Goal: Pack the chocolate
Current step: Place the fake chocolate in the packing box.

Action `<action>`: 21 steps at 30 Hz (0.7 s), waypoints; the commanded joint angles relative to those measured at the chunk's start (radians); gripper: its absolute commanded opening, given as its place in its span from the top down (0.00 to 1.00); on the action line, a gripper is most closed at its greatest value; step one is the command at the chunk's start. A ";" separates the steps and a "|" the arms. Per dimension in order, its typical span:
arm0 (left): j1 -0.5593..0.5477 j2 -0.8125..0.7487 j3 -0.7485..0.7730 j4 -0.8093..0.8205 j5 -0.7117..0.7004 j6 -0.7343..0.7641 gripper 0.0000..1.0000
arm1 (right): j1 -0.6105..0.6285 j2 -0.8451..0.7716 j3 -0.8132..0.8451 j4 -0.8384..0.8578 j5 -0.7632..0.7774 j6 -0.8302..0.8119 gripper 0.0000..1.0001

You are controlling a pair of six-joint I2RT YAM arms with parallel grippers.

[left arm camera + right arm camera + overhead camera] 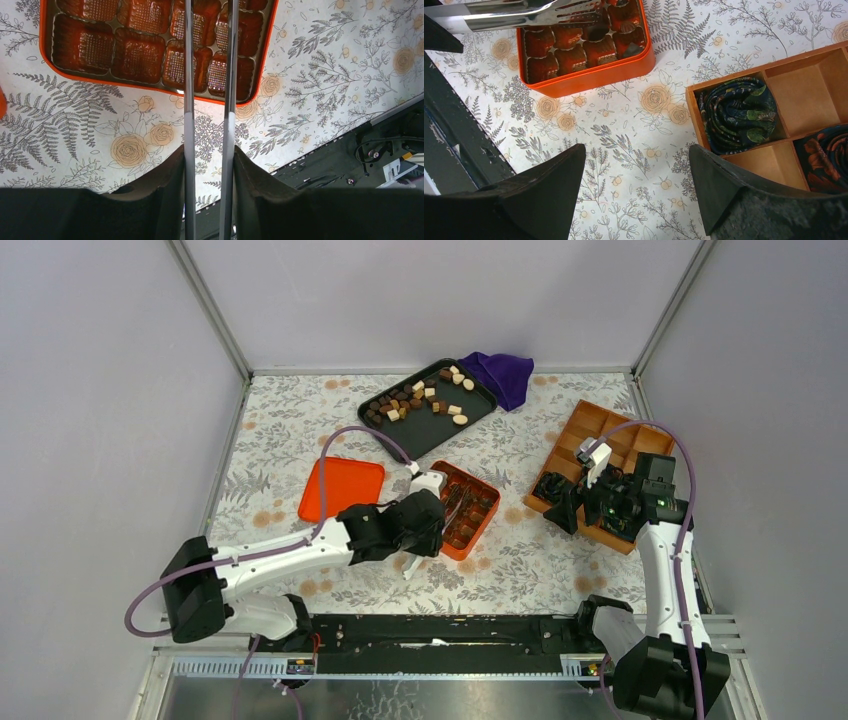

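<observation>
Your left gripper (209,152) is pinched on the two arms of the metal tongs (188,75), whose tips reach out over the orange box (589,75) and its brown moulded insert. Your right gripper (635,150) is spread with nothing in it, hovering at the near corner of the wooden box (809,95) that holds the dark rolls (736,115). The chocolate (420,398) lies loose on the black tray (425,440) at the far side, well apart from the orange box. To do this step well, line the tong tips squarely over one cavity, go low before you ease the squeeze, then lift straight up so the blades do not catch the insert's ribs. The left wrist view cuts the tips off at its top edge, and the right wrist view shows them only from the side, so you cannot tell whether they carry a piece. The cavities may already hold a few pieces, but their glossy brown cups look much the same.
</observation>
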 commanded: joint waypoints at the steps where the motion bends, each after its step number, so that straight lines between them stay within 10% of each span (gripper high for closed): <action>1: -0.013 0.013 0.051 0.003 -0.050 -0.024 0.59 | 0.007 -0.013 0.018 -0.010 -0.009 -0.015 0.17; 21: 0.056 -0.088 0.200 -0.048 -0.168 0.019 0.62 | 0.109 -0.005 0.013 0.074 0.068 0.042 0.17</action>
